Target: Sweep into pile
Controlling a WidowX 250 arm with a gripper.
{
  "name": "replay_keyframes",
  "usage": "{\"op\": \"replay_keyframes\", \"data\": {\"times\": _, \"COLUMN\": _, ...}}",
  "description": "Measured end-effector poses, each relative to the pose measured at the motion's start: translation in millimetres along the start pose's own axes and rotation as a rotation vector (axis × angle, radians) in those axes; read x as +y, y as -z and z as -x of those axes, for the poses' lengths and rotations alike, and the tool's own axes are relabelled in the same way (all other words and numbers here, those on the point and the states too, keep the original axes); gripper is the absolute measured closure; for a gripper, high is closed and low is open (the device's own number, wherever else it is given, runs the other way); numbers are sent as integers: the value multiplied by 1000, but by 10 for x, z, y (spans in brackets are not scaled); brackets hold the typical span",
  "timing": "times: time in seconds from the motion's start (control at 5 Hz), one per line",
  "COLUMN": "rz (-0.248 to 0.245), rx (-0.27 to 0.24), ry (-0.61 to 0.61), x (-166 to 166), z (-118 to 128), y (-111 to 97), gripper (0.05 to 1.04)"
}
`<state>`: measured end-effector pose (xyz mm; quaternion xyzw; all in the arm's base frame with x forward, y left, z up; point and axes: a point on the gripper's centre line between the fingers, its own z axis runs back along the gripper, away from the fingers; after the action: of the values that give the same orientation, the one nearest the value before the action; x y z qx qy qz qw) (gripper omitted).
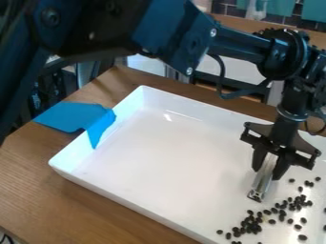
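Black arm point(175, 35), claw point(267, 172) clamped on downward silver tool point(260, 187), dark beans point(253, 228) near the tool's tip.

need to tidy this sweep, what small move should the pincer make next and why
Probably bring the metal tool, held in the pincer, behind the stray beans at the view's right, then nudge them toward the denser cluster, since they lie apart from it.

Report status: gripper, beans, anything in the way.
Jaws shut on silver tool, its end close to the dark beans. Beans scattered across tray, not one pile. Blue tape over tray wall, likely no obstruction.
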<state>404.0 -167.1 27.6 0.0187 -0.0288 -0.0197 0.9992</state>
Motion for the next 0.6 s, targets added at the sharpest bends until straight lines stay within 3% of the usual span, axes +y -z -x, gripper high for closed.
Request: {"op": "replay_keyframes", "data": {"times": 0.6, "rz": 12, "rx": 1, "ry": 174, "x": -261, "z": 59, "y": -23, "gripper": 715}}
